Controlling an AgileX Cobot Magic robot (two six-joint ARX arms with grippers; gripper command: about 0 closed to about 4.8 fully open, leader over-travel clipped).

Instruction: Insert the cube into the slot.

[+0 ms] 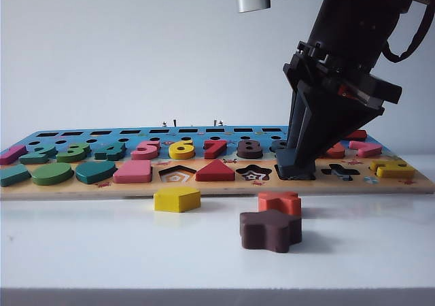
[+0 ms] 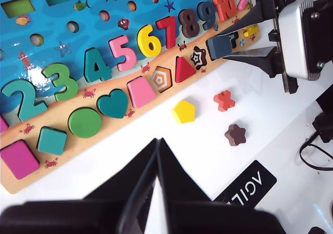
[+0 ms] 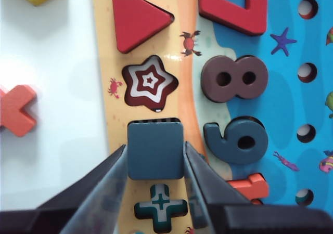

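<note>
The puzzle board [image 1: 217, 183] runs along the table [image 1: 102, 251], bare white surface before its front edge; the right gripper [image 3: 156, 161] clamps the cube [image 3: 155, 150] between both fingers, over the slot [image 1: 295, 173] beside the star recess [image 3: 150, 83]; the left gripper [image 2: 156, 192], fingers together, hangs off the board's front edge; "AGIL" [image 2: 244, 190] reads nearby.

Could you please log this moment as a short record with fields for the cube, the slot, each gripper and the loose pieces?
cube: navy cube between right gripper's fingers, over the slot
slot: mostly covered; a sliver shows
right gripper: shut on cube at the board
left gripper: shut, empty, off the board
loose pieces: yellow pentagon, orange cross, brown star on table
</note>
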